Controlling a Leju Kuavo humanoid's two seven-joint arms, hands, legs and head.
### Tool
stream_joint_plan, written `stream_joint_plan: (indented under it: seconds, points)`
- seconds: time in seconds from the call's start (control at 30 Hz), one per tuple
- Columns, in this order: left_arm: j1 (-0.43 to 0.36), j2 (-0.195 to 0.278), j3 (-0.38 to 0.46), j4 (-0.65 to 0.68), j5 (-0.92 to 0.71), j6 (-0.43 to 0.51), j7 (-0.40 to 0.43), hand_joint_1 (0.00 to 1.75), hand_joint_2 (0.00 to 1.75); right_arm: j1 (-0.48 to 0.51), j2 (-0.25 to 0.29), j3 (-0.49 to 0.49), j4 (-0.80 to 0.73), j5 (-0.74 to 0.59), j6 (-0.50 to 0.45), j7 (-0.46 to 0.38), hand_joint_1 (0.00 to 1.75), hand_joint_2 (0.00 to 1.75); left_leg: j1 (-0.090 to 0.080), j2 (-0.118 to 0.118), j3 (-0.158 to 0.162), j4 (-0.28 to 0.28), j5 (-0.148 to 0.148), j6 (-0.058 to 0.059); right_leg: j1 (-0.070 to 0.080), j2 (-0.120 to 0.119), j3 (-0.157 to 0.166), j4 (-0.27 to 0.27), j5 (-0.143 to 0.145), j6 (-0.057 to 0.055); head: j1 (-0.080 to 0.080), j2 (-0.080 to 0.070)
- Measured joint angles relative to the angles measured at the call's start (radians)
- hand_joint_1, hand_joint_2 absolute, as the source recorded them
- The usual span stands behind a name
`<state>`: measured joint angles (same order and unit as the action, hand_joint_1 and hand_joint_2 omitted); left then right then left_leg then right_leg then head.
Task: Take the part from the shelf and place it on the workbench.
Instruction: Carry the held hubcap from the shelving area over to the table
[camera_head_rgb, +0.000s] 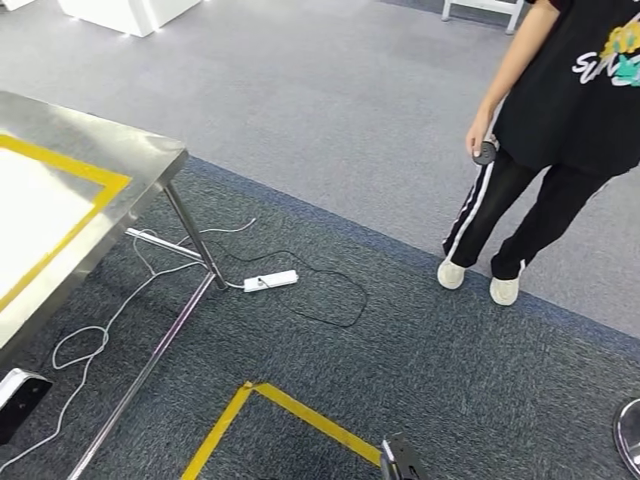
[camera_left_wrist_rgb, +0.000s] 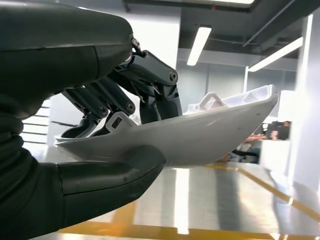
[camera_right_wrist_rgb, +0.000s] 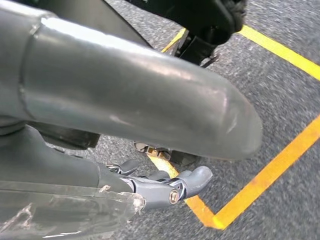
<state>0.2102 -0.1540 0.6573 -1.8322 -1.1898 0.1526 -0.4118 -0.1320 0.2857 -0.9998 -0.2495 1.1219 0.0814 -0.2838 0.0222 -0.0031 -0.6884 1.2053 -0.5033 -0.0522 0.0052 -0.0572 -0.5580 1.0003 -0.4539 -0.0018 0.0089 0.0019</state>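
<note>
While my left hand (camera_left_wrist_rgb: 94, 130) grips the white moulded part (camera_left_wrist_rgb: 196, 135), thumb under its shell and dark fingers (camera_left_wrist_rgb: 151, 85) curled over its upper edge, I judge the step in hand to be the carry to the workbench (camera_head_rgb: 90, 160) and the set-down. The part sits roughly level above a shiny steel surface with a yellow line, which I take to be the bench top, so I would lower it flat, let its long underside touch first, and loosen the fingers only once it rests inside the yellow-taped border (camera_head_rgb: 83, 180). My right hand (camera_right_wrist_rgb: 166, 187) hangs low over the carpet with nothing in it, fingers apart and stretched out.

In the head view the bench corner lies to my left. A white power strip (camera_head_rgb: 270, 281) and loose cables (camera_head_rgb: 98, 340) trail on the carpet by the bench leg (camera_head_rgb: 192, 235), a tripping risk for my feet. A person (camera_head_rgb: 558, 120) in black stands well to the right, holding a small round dark object (camera_head_rgb: 485, 152), clear of my path
</note>
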Motion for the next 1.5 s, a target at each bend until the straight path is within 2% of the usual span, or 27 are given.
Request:
stream_joint_plan:
  seconds: [0.07, 0.13, 0.2, 0.23, 0.3, 0.37, 0.43, 0.47, 0.53, 0.57, 0.6, 0.67, 0.73, 0.8, 0.87, 0.93, 0.97, 1.03, 1.1, 1.17, 1.23, 1.27, 1.3, 1.37, 1.43, 1.47, 1.5]
  points:
    - [-0.002, 0.001, 0.000, 0.001, -0.001, 0.000, 0.000, 1.75, 1.75, -0.002, 0.000, 0.000, 0.000, 0.000, 0.000, 0.000, 0.00, 0.00, -0.007, 0.046, 0.083, -0.136, 0.052, 0.005, 0.003, -0.025, 0.003, 0.002, -0.003, 0.005, -0.001, 0.000]
    - [-0.004, 0.001, 0.000, 0.001, -0.001, 0.000, -0.001, 1.75, 1.75, -0.003, 0.000, 0.000, 0.000, 0.000, 0.000, 0.000, 0.00, 0.00, -0.015, 0.077, 0.124, -0.214, 0.068, 0.018, 0.009, -0.046, 0.006, 0.004, -0.006, 0.013, 0.001, 0.000]
    - [-0.004, 0.001, 0.002, 0.002, -0.002, 0.001, -0.004, 1.75, 1.75, -0.004, 0.000, 0.000, 0.000, 0.000, 0.000, 0.000, 0.00, 0.00, -0.018, 0.060, 0.122, -0.223, 0.069, 0.033, 0.011, -0.067, 0.010, 0.003, -0.007, 0.021, 0.002, 0.000]
    - [-0.003, 0.001, 0.003, 0.002, -0.003, 0.001, -0.006, 1.75, 1.75, -0.005, 0.000, 0.000, 0.000, 0.000, 0.000, 0.000, 0.00, 0.00, -0.016, 0.048, 0.120, -0.224, 0.072, 0.039, 0.010, -0.063, 0.009, 0.006, -0.011, 0.028, 0.002, 0.000]
    - [-0.006, 0.001, 0.004, 0.003, -0.005, 0.002, -0.010, 1.75, 1.75, -0.005, 0.000, 0.000, 0.000, 0.001, 0.000, 0.001, 0.00, 0.00, -0.010, 0.025, 0.118, -0.227, 0.079, 0.050, 0.005, -0.016, -0.009, 0.054, -0.045, 0.041, 0.006, 0.000]
    - [-0.010, 0.001, 0.004, 0.005, -0.006, 0.003, -0.013, 1.75, 1.75, -0.003, 0.000, 0.001, 0.000, 0.001, 0.000, 0.001, 0.00, 0.00, -0.006, 0.001, 0.113, -0.227, 0.083, 0.057, 0.001, 0.039, -0.065, 0.180, -0.112, 0.049, 0.010, 0.000]
    - [-0.011, 0.000, 0.004, 0.007, -0.008, 0.003, -0.014, 1.75, 1.75, -0.001, 0.000, 0.001, 0.000, 0.001, 0.000, 0.002, 0.00, 0.00, -0.005, -0.026, 0.108, -0.227, 0.086, 0.058, -0.001, 0.053, -0.116, 0.288, -0.150, 0.052, 0.012, 0.000]
    - [-0.011, 0.000, 0.004, 0.009, -0.008, 0.003, -0.015, 1.75, 1.75, 0.000, 0.000, 0.001, 0.000, 0.002, 0.000, 0.003, 0.00, 0.00, -0.005, -0.040, 0.107, -0.226, 0.088, 0.057, -0.002, 0.054, -0.119, 0.291, -0.140, 0.052, 0.012, 0.000]
    - [-0.011, 0.000, 0.002, 0.012, -0.010, 0.002, -0.023, 1.75, 1.75, -0.002, 0.000, 0.001, 0.000, 0.002, 0.000, 0.003, 0.00, 0.00, -0.001, -0.069, 0.106, -0.226, 0.091, 0.051, -0.006, 0.071, -0.069, 0.188, -0.075, 0.051, 0.012, 0.000]
    - [-0.011, 0.002, 0.000, 0.012, -0.010, 0.003, -0.032, 1.75, 1.75, -0.002, 0.000, 0.002, 0.000, 0.003, 0.000, 0.003, 0.00, 0.00, 0.000, -0.083, 0.105, -0.225, 0.092, 0.046, -0.011, 0.098, -0.035, 0.117, -0.047, 0.052, 0.012, 0.000]
    - [-0.011, 0.006, -0.007, 0.012, -0.009, 0.003, -0.046, 1.75, 1.75, -0.003, 0.000, 0.004, 0.000, 0.004, 0.000, 0.003, 0.00, 0.00, 0.000, -0.097, 0.101, -0.222, 0.094, 0.040, -0.016, 0.124, -0.007, 0.060, -0.030, 0.051, 0.012, 0.000]
    - [-0.006, 0.027, -0.030, 0.012, 0.006, 0.004, -0.086, 1.75, 1.75, -0.005, 0.000, 0.008, 0.001, 0.007, 0.001, 0.003, 0.00, 0.00, 0.004, -0.120, 0.089, -0.221, 0.102, 0.025, -0.019, 0.152, 0.014, 0.016, -0.028, 0.046, 0.012, 0.000]
    - [0.007, 0.060, -0.063, 0.016, 0.040, 0.001, -0.140, 1.75, 1.75, -0.009, 0.001, 0.016, 0.001, 0.011, 0.005, 0.003, 0.00, 0.00, 0.009, -0.133, 0.078, -0.224, 0.111, 0.010, -0.016, 0.130, 0.012, 0.016, -0.023, 0.031, 0.012, 0.000]
    - [0.017, 0.099, -0.097, 0.025, 0.070, -0.003, -0.189, 1.75, 1.75, -0.015, 0.001, 0.023, 0.002, 0.013, 0.011, 0.003, 0.00, 0.00, 0.005, -0.085, 0.059, -0.193, 0.090, 0.002, -0.016, 0.105, 0.008, 0.013, -0.016, 0.016, 0.006, 0.000]
    - [0.018, 0.141, -0.137, 0.038, 0.087, -0.001, -0.213, 1.75, 1.75, -0.020, 0.002, 0.029, 0.003, 0.013, 0.015, 0.004, 0.00, 0.00, -0.001, -0.023, 0.012, -0.089, 0.027, 0.001, -0.010, 0.076, 0.005, 0.012, -0.013, 0.006, -0.001, 0.000]
    - [0.017, 0.177, -0.187, 0.051, 0.097, 0.004, -0.218, 1.75, 1.75, -0.022, 0.002, 0.033, 0.003, 0.012, 0.017, 0.007, 0.00, 0.00, -0.001, -0.011, -0.036, 0.028, -0.024, 0.002, -0.004, 0.043, 0.002, 0.012, -0.013, 0.001, -0.002, 0.000]
    - [0.017, 0.192, -0.211, 0.057, 0.100, 0.007, -0.216, 1.75, 1.75, -0.022, 0.002, 0.035, 0.003, 0.011, 0.017, 0.009, 0.00, 0.00, -0.002, -0.010, -0.041, 0.048, -0.025, 0.003, -0.002, 0.027, 0.002, 0.012, -0.013, 0.000, -0.002, 0.000]
    - [0.018, 0.214, -0.247, 0.065, 0.103, 0.011, -0.210, 1.75, 1.75, -0.024, 0.002, 0.038, 0.004, 0.010, 0.018, 0.010, 0.00, 0.00, -0.005, 0.001, 0.005, -0.018, 0.019, 0.010, 0.001, -0.002, 0.002, 0.012, -0.014, -0.001, -0.002, 0.000]
    - [0.016, 0.233, -0.270, 0.068, 0.105, 0.014, -0.207, 1.75, 1.75, -0.027, 0.002, 0.042, 0.004, 0.010, 0.019, 0.011, 0.00, 0.00, -0.015, 0.049, 0.080, -0.146, 0.064, 0.021, 0.007, -0.025, 0.004, 0.014, -0.016, 0.003, -0.003, 0.000]
    - [0.014, 0.245, -0.284, 0.070, 0.107, 0.017, -0.206, 1.75, 1.75, -0.028, 0.002, 0.043, 0.004, 0.010, 0.019, 0.011, 0.00, 0.00, -0.024, 0.078, 0.112, -0.212, 0.073, 0.031, 0.014, -0.048, 0.004, 0.016, -0.019, 0.010, -0.002, 0.000]
    - [0.016, 0.255, -0.298, 0.073, 0.109, 0.021, -0.204, 1.75, 1.75, -0.029, 0.002, 0.043, 0.004, 0.008, 0.019, 0.012, 0.00, 0.00, -0.024, 0.057, 0.108, -0.218, 0.074, 0.040, 0.016, -0.072, 0.005, 0.016, -0.023, 0.018, -0.001, 0.000]
    - [0.016, 0.260, -0.309, 0.076, 0.110, 0.025, -0.200, 1.75, 1.75, -0.030, 0.002, 0.044, 0.004, 0.005, 0.019, 0.013, 0.00, 0.00, -0.022, 0.044, 0.107, -0.220, 0.077, 0.044, 0.014, -0.063, 0.002, 0.023, -0.030, 0.025, 0.000, 0.000]
    - [0.011, 0.265, -0.324, 0.079, 0.111, 0.031, -0.193, 1.75, 1.75, -0.032, 0.002, 0.044, 0.004, 0.002, 0.019, 0.014, 0.00, 0.00, -0.019, 0.032, 0.106, -0.222, 0.080, 0.049, 0.011, -0.040, -0.006, 0.045, -0.045, 0.032, 0.001, 0.000]
    - [-0.013, 0.274, -0.372, 0.091, 0.112, 0.045, -0.170, 1.75, 1.75, -0.032, 0.002, 0.046, 0.004, -0.006, 0.019, 0.017, 0.00, 0.00, -0.013, 0.005, 0.103, -0.224, 0.085, 0.057, 0.005, 0.026, -0.054, 0.151, -0.100, 0.045, 0.005, 0.000]
    - [-0.043, 0.282, -0.435, 0.111, 0.111, 0.054, -0.150, 1.75, 1.75, -0.030, 0.001, 0.047, 0.005, -0.013, 0.019, 0.021, 0.00, 0.00, -0.011, -0.025, 0.098, -0.223, 0.089, 0.060, 0.002, 0.052, -0.115, 0.274, -0.147, 0.050, 0.007, 0.000]
    - [-0.055, 0.286, -0.468, 0.124, 0.110, 0.056, -0.142, 1.75, 1.75, -0.029, 0.000, 0.047, 0.005, -0.017, 0.019, 0.022, 0.00, 0.00, -0.011, -0.040, 0.097, -0.223, 0.091, 0.060, 0.001, 0.055, -0.129, 0.298, -0.146, 0.052, 0.008, 0.000]
    - [-0.068, 0.289, -0.500, 0.136, 0.109, 0.057, -0.134, 1.75, 1.75, -0.029, 0.000, 0.048, 0.005, -0.020, 0.019, 0.024, 0.00, 0.00, -0.009, -0.054, 0.096, -0.223, 0.093, 0.058, 0.001, 0.057, -0.125, 0.283, -0.127, 0.052, 0.008, 0.000]
